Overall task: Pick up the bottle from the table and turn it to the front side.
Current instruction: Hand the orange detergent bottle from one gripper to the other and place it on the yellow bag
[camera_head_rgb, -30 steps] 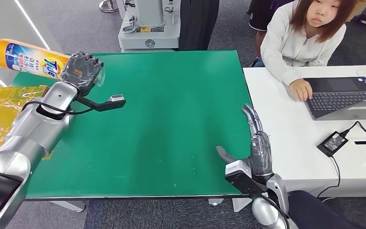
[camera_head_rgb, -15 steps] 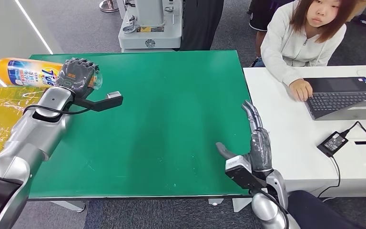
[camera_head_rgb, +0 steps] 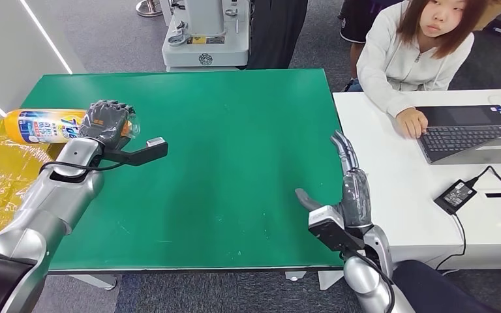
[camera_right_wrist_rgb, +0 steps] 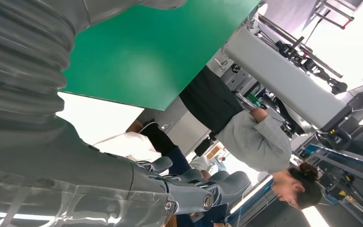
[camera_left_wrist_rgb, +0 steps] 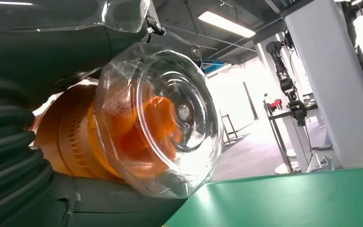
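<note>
My left hand (camera_head_rgb: pixel 106 119) grips an orange detergent bottle (camera_head_rgb: pixel 42 125) near its clear-capped end, holding it on its side over the left edge of the green table (camera_head_rgb: pixel 235 150); its printed label faces up. In the left wrist view the bottle's clear cap (camera_left_wrist_rgb: pixel 158 123) is close to the camera, with my left hand (camera_left_wrist_rgb: pixel 42 61) wrapped around the orange body. My right hand (camera_head_rgb: pixel 346 189) stands open at the table's right front edge, fingers stretched forward, holding nothing. The right wrist view shows my right hand (camera_right_wrist_rgb: pixel 194 187) with its fingers straight.
A yellow plastic bag (camera_head_rgb: pixel 3 166) lies on the table's left side. To the right stands a white desk (camera_head_rgb: pixel 398 169) with a laptop (camera_head_rgb: pixel 476 134) and a power adapter (camera_head_rgb: pixel 455 195); a person (camera_head_rgb: pixel 417 52) sits there. A grey machine base (camera_head_rgb: pixel 203 36) stands behind the table.
My left hand has lowered the bottle and rolled it from a raised tilt toward level, closer to the table's left edge. The right hand has barely moved.
</note>
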